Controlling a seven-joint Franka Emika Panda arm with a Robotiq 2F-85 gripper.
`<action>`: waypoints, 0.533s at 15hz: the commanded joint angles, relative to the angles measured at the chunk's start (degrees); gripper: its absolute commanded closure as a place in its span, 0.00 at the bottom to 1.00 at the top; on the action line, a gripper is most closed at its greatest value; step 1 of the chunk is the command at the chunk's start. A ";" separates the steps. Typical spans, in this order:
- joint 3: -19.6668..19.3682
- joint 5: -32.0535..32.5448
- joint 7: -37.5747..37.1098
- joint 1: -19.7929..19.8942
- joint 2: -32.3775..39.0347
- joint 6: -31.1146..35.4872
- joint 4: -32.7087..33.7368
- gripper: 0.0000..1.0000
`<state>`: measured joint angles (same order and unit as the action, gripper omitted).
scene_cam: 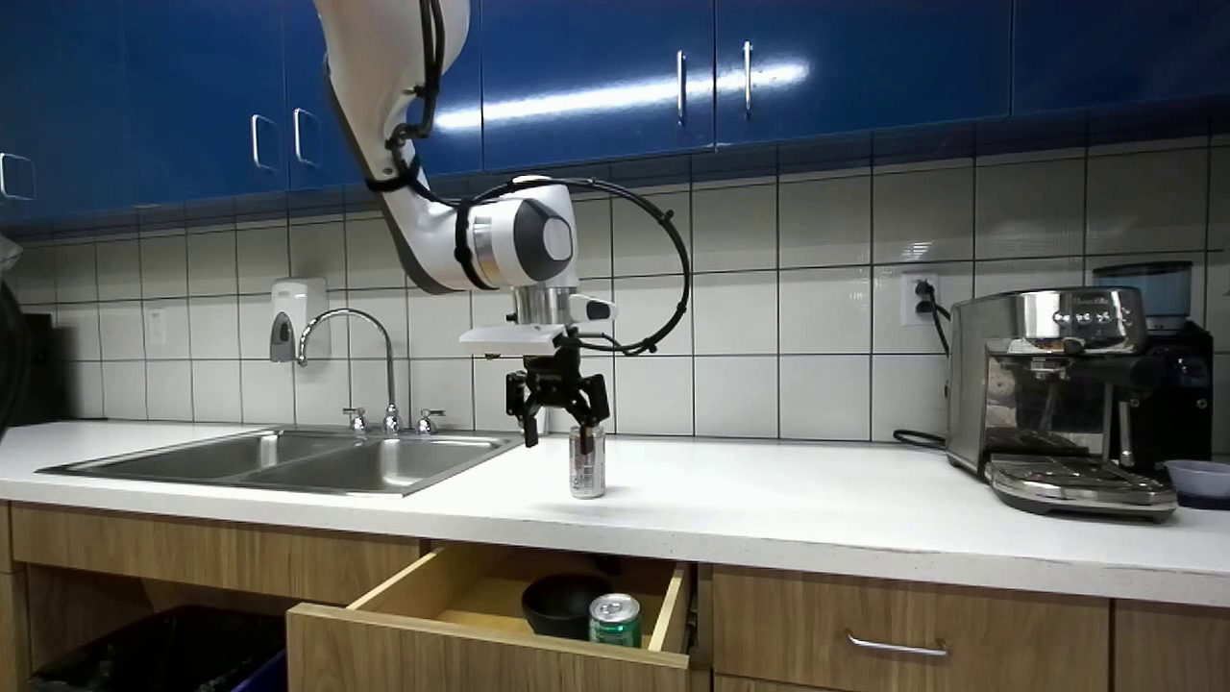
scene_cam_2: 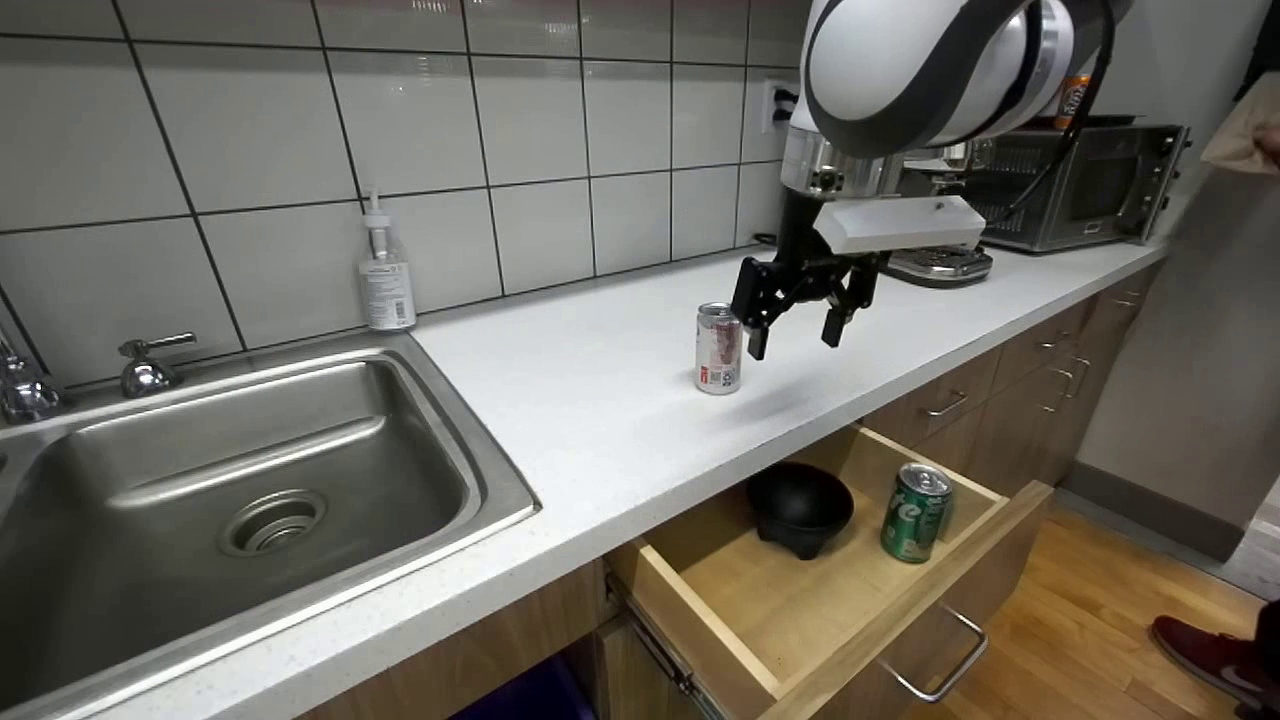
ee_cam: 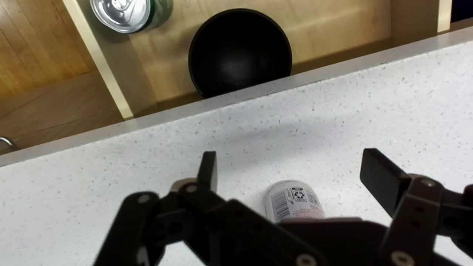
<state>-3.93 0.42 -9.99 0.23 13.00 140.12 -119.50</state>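
White can [scene_cam_2: 717, 350] stands upright on the speckled counter [scene_cam_2: 580, 420], btwn the sink [scene_cam_2: 280, 430] & the coffee machine [scene_cam: 1057, 384], w/ the open drawer [scene_cam_2: 800, 600] below at the counter's front. It's a plain drinks can, silvery white, w/ a metal lid & rim up top and faint reddish print on its side; low down, nr the base, there's a small red mark in an exterior view. Wrist view gives the closest look at the lower part: barcode, recycling logo in a boxed patch, a QR-type square next to it, pinkish small print; the upper part is hidden behind the gripper [ee_cam: 295, 171]. Wording too small to read. Gripper points down, jaws spread wide, nothing held; its fingers [ee_cam: 210, 170] hang over the counter, well apart, & one is close by the can in both exterior views — whether it touches, can't tell. Drawer has a black bowl [scene_cam_2: 800, 510] on stubby feet & a green can [scene_cam_2: 915, 515], upright, silver lid, nr the drawer's front, a bit apart from the bowl. Clear soap bottle [scene_cam_2: 388, 295] w/ pump & white label stands by the tiled wall at the sink's back corner.
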 commanded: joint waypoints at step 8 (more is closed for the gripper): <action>-0.46 0.63 1.21 0.79 6.14 -7.57 12.57 0.00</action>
<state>-4.42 0.42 -9.88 0.28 16.70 136.00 -111.79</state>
